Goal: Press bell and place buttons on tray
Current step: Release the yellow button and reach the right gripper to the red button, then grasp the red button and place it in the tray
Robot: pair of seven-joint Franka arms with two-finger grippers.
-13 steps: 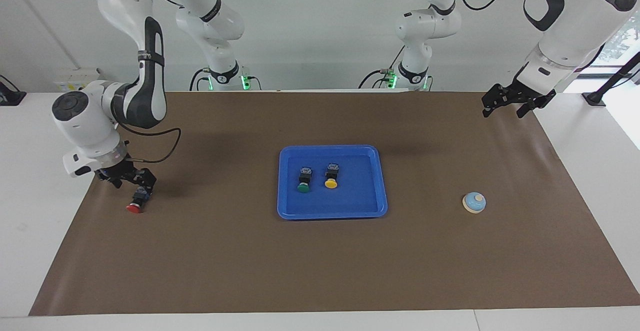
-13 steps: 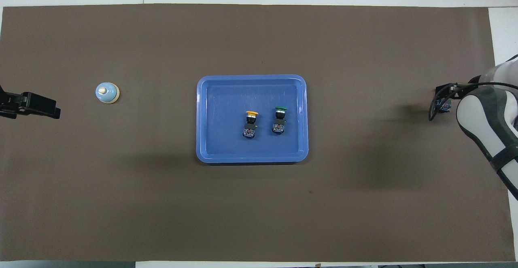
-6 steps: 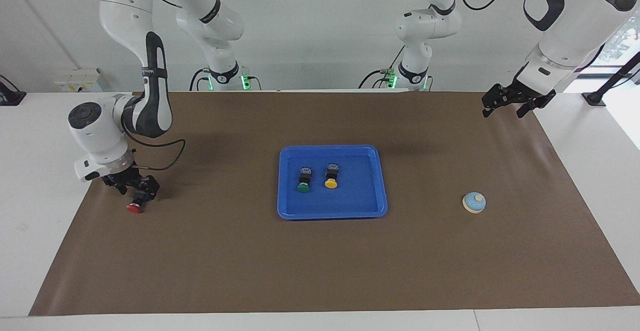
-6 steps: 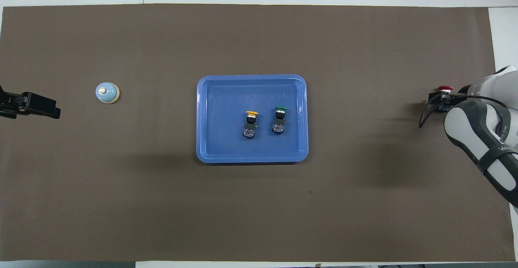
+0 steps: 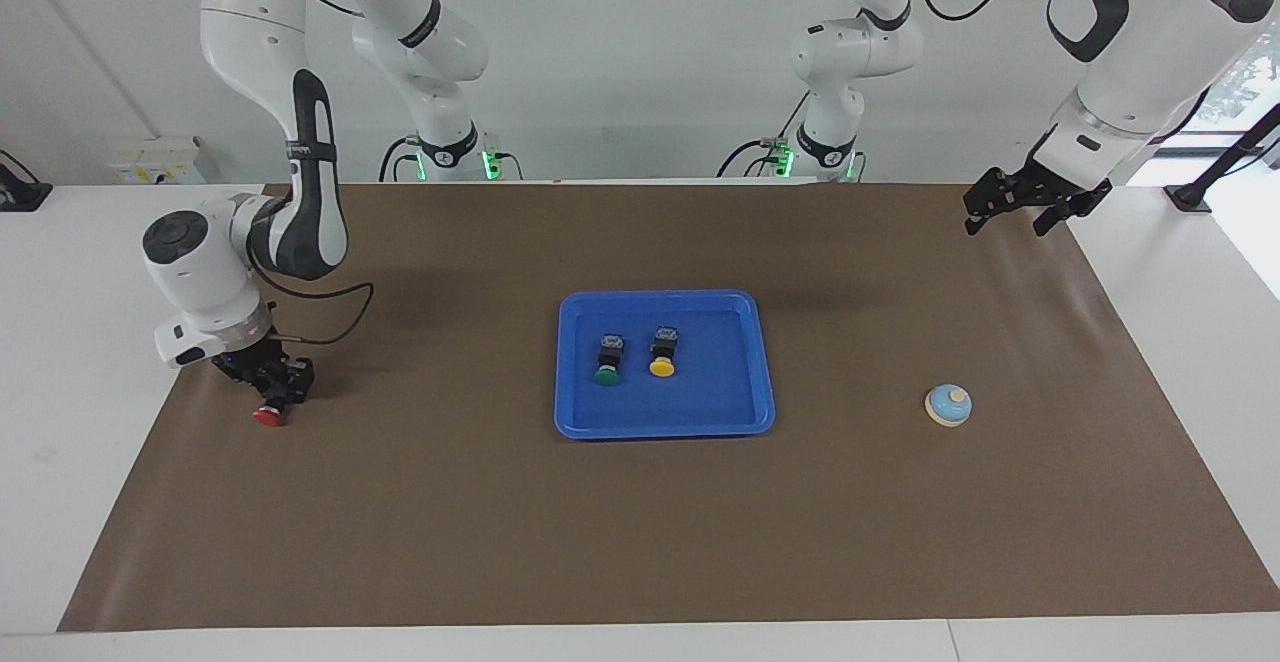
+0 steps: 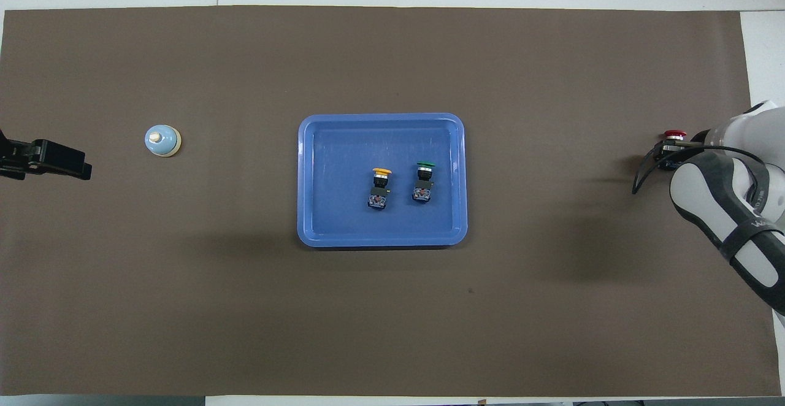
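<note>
The blue tray [image 5: 735, 412] [image 6: 319, 228] lies at the middle of the brown mat. The green button [image 5: 607, 360] [image 6: 424, 179] and the yellow button [image 5: 662, 352] [image 6: 380, 186] lie on their sides in it. The red button [image 5: 267, 415] [image 6: 675, 134] lies on the mat at the right arm's end. My right gripper [image 5: 276, 383] [image 6: 668, 151] is down at it, closing on its black body. The bell [image 5: 948, 405] [image 6: 162, 140] stands on the mat toward the left arm's end. My left gripper [image 5: 1008, 217] [image 6: 58, 162] waits open in the air over the mat's edge there.
The brown mat [image 5: 640, 542] covers most of the white table [image 5: 60, 362]. The right arm's elbow and a looping cable [image 5: 330, 317] hang over the mat beside the red button.
My right wrist has shifted a little toward the tray and settled lower over the red button, and its fingers have drawn in on the button's body. The left arm has not moved.
</note>
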